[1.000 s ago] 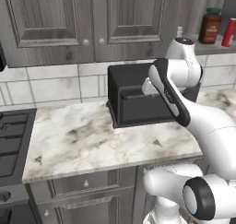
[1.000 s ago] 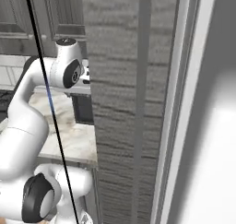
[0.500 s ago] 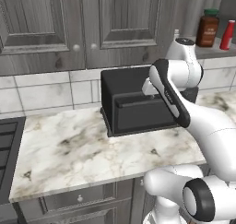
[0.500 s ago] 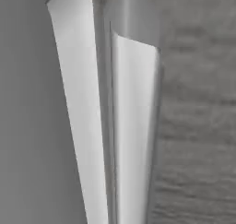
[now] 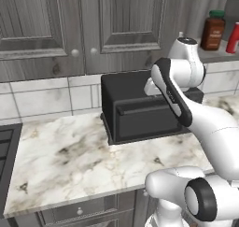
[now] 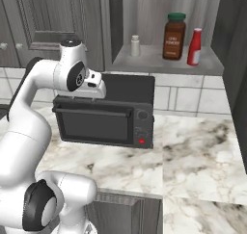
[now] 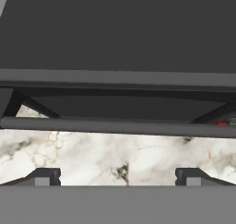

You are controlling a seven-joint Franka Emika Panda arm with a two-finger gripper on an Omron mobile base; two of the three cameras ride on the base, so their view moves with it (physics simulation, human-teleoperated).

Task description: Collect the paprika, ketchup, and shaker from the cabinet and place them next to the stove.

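Gripper (image 7: 118, 176) hung w/ jaws spread wide & empty over toaster oven (image 6: 106, 117) on counter (image 6: 193, 151), while shaker (image 6: 135, 45), paprika (image 6: 174, 36) & ketchup (image 6: 194, 46) stood apart on cabinet (image 6: 159, 62) shelf.
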